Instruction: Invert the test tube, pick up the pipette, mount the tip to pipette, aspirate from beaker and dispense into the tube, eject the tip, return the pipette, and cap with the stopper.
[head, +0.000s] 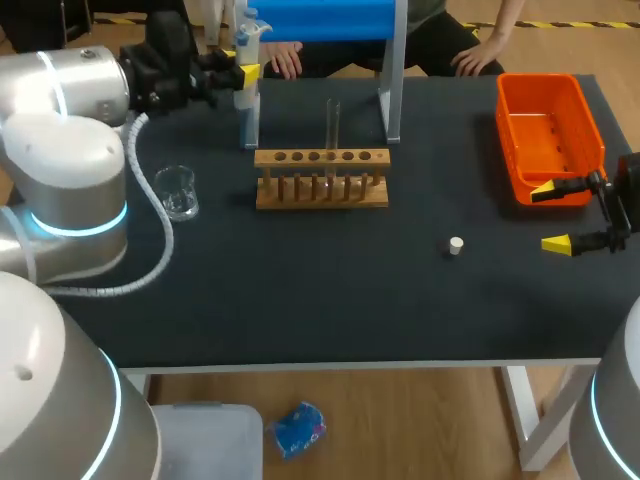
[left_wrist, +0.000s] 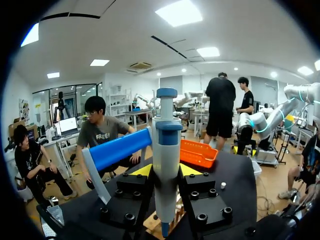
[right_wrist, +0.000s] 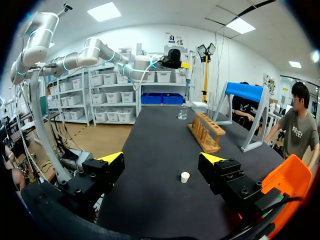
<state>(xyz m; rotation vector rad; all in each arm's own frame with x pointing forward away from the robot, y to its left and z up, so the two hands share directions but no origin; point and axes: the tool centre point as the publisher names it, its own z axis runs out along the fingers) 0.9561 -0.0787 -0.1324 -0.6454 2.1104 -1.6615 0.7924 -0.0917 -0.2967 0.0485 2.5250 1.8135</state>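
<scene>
- White and blue pipette (left_wrist: 166, 165) stands upright at the table's (head: 330, 300) far left, pressed from both sides by the left gripper (head: 240, 64), whose fingers are closed on its body.
- Just beside the pipette is the left post of a stand that carries a blue roll (head: 315, 18) across its top. The stand's other post stands behind the rack's right end.
- Wooden rack (head: 321, 178) sits mid-table, nearer than the stand, with the glass test tube (head: 333, 125) upright in one of its middle holes.
- Clear beaker (head: 177, 192) stands left of the rack, close to the left arm's cable hose, which loops around its near side.
- Small white stopper (right_wrist: 185, 176) lies alone on the dark cloth, well right of the rack and apart from it.
- Right gripper (head: 551, 217) hangs at the table's right edge with its fingers spread wide and nothing between them. The stopper lies ahead of it, between the lines of the two fingers, touched by neither.
- Orange bin (head: 508, 140) sits at the far right, its near end just beside the right gripper's far finger.
- A person's hands rest at the table's far edge, behind the stand.
</scene>
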